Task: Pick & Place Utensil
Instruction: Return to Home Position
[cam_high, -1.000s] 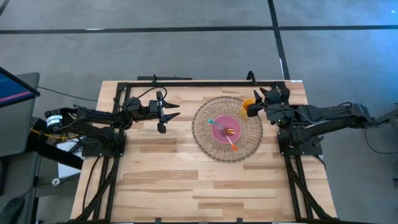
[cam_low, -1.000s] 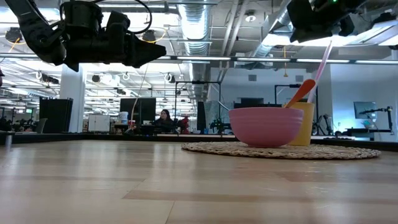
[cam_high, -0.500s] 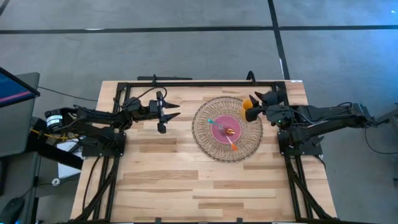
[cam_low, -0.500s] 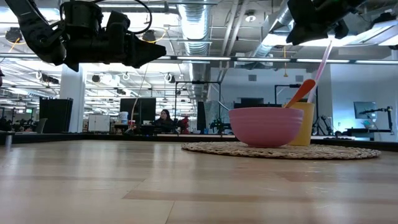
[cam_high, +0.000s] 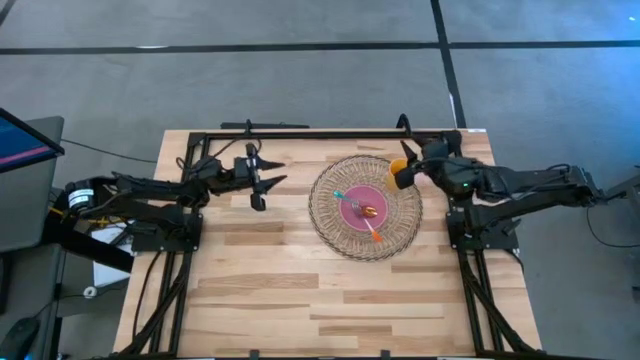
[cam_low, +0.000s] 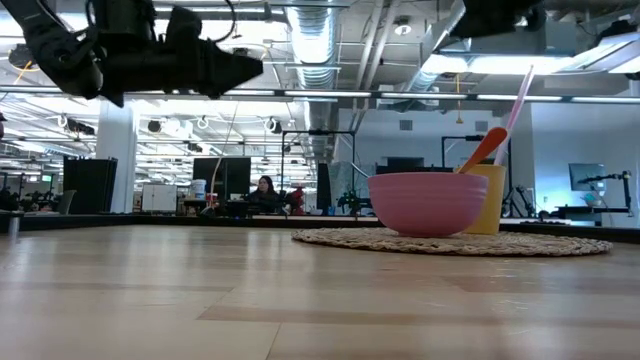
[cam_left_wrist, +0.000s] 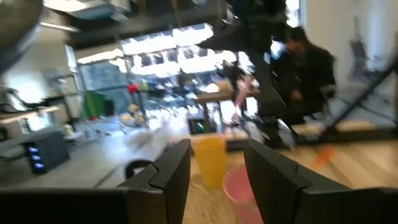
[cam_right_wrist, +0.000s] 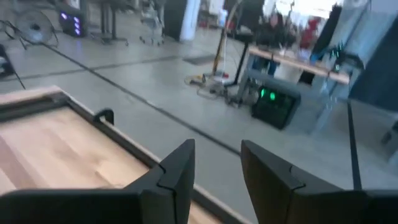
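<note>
1. Checking the utensils first: pink straw (cam_low: 518, 100) stands in the yellow cup (cam_low: 492, 200), leaning toward the upper right of the low view. Orange fork (cam_low: 485, 148) pokes up over the rim of the pink bowl (cam_low: 427, 203). In the high view, the green spoon (cam_high: 341, 195) also lies in that bowl.
2. Bowl and cup sit just beside each other on the woven mat (cam_high: 330, 228), centre-right of the table (cam_high: 260, 290). None of these has shifted over the last second.
3. Change noted: right gripper (cam_high: 408, 160) was right over the cup a second ago. It has since risen, and in the low view it is nearly out of the top edge at upper right. In the high view it remains close by the cup.
4. Left gripper (cam_high: 270, 192) has also lifted slightly, at upper left of the low view, well apart from the mat.
5. Judgement: every item appears placed, and the rise of both arms fits a retreat to rest. No handling seems left.
6. Right fingers: the right wrist view shows a clear gap at the gripper (cam_right_wrist: 217, 149). Nothing is held or touched, with only table edge and floor beyond.
7. Left fingers: likewise parted and empty at the gripper (cam_left_wrist: 217, 149), with cup and bowl visible through the gap, far off.
</note>
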